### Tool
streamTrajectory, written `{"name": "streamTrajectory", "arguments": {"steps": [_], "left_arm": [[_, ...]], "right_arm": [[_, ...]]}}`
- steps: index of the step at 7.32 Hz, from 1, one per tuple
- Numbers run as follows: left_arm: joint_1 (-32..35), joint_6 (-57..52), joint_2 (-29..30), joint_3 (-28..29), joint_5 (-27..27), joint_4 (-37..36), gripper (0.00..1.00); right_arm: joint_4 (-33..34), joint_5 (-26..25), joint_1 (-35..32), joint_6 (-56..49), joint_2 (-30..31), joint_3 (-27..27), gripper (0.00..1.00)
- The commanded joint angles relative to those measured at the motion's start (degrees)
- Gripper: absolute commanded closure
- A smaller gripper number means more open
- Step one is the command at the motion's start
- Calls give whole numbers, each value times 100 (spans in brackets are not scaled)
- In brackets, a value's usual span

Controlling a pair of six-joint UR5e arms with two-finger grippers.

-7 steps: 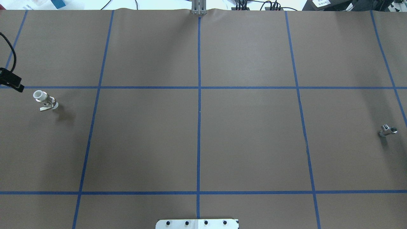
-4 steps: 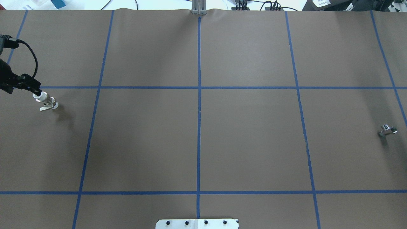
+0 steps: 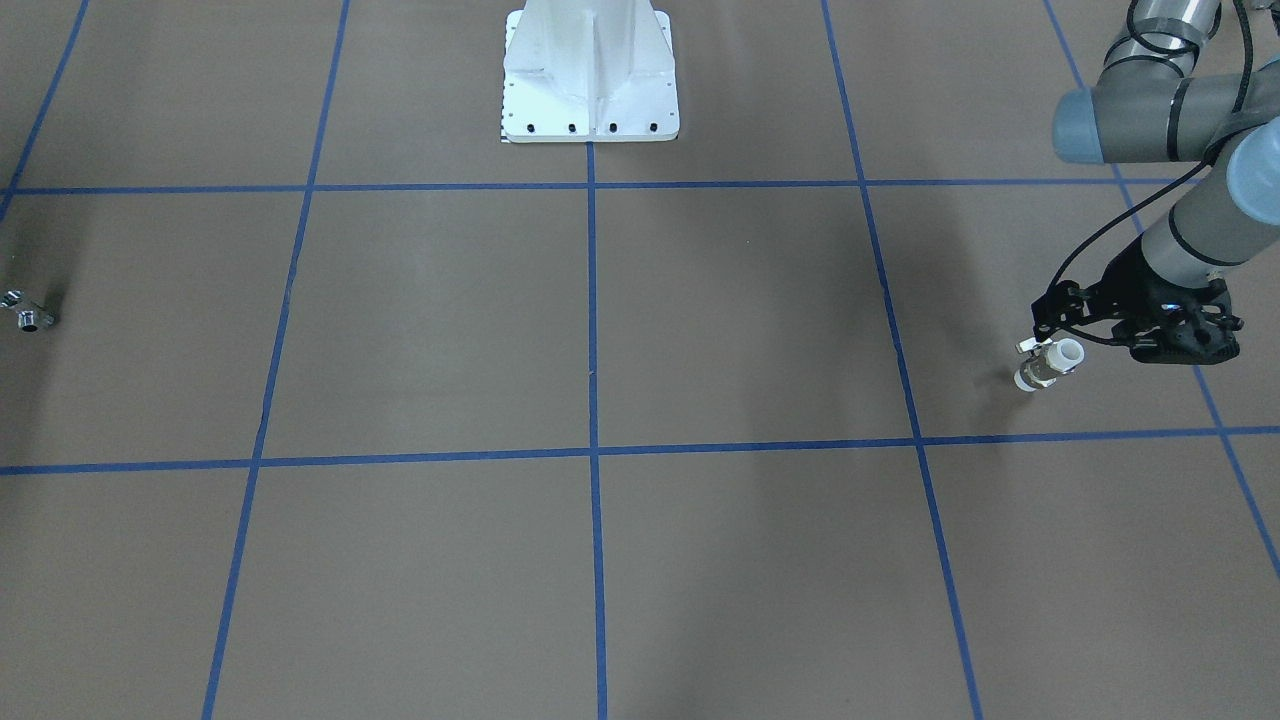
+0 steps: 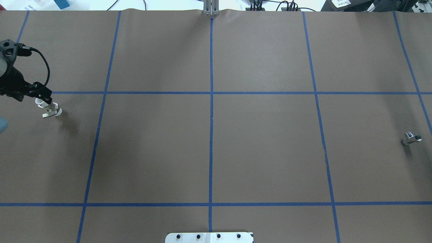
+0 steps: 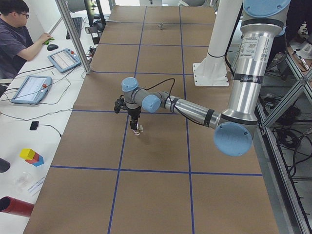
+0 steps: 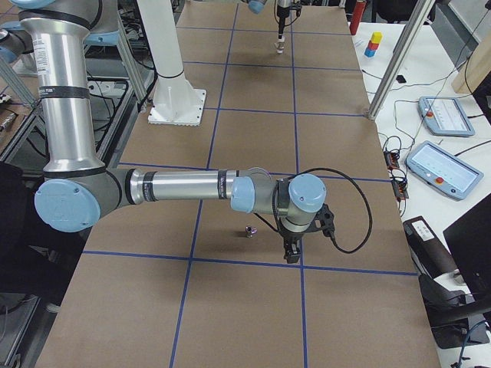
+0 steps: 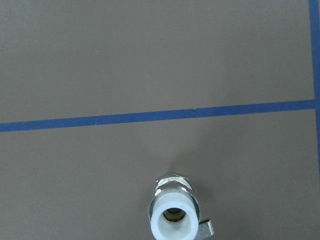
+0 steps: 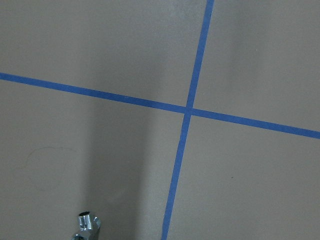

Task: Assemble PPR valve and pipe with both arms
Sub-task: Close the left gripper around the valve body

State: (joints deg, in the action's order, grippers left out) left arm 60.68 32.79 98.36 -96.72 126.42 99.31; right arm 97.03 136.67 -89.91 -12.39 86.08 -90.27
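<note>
Now: white plastic PPR valve (image 4: 50, 108), bent chrome pipe (image 4: 411, 138) well apart; L jaws, R jaws unclear.

We see a brown table cover (image 4: 263, 152) crossed by blue tape lines (image 4: 211, 135). In the left-end view an operator (image 5: 14, 39) sits at ten o'clock, with coloured blocks (image 5: 31, 156) at eight.

The table (image 4: 263, 148) is bare brown paper with flat tape lines (image 4: 211, 135) across its whole middle. The valve (image 4: 49, 108) stands near its left edge and the pipe (image 4: 411, 138) near its right, well apart. The left gripper (image 4: 44, 99) hangs over the valve's top end. The right gripper (image 6: 291, 251) hangs just beside the pipe. The white base (image 3: 590, 70) stands on the middle line at the robot's edge, and a post (image 4: 211, 8) stands at the far edge.
</note>
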Motion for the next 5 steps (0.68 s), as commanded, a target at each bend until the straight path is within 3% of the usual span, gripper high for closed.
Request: {"name": "streamTrajectory", "arguments": {"steps": [1, 5], "left_arm": [[-65, 8, 16, 144, -65, 140, 1], [-153, 175, 16, 505, -65, 677, 1]], "right_arm": [[0, 0, 0, 0, -3, 0, 1], [0, 0, 0, 0, 14, 0, 1]]}}
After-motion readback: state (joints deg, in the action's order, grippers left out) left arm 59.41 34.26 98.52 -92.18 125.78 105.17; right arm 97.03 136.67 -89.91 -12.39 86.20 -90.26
